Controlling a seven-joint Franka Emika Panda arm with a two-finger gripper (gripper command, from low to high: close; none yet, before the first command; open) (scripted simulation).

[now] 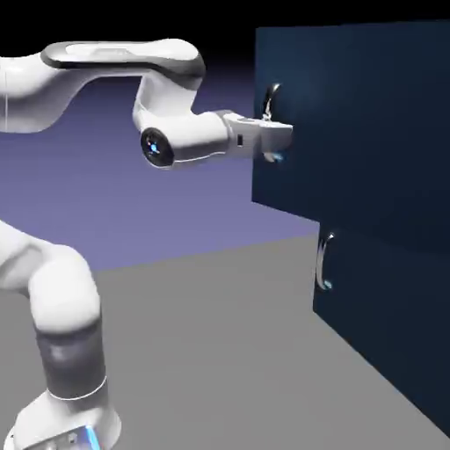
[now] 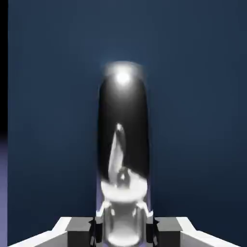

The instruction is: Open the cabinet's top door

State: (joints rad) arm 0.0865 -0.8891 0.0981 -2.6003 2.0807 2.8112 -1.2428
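The dark navy cabinet [image 1: 387, 343] fills the exterior view's right side. Its top door [image 1: 352, 114] stands out in front of the lower panel, its left edge well to the left of the panel below. The door's curved silver handle [image 1: 273, 95] sits near that edge. My gripper [image 1: 281, 139] reaches in level from the left and is shut on this handle. In the hand view the handle [image 2: 123, 120] rises large and shiny between my grey fingertips [image 2: 79, 232], against the blue door face [image 2: 202, 96]. My gripper [image 2: 123, 227] clamps its lower part.
The lower panel [image 1: 387, 290] lies flush, with its own silver handle [image 1: 325, 261] near its left edge. The grey floor [image 1: 220, 352] spreads below. My white arm [image 1: 61, 299] rises at the lower left and crosses the top of the exterior view.
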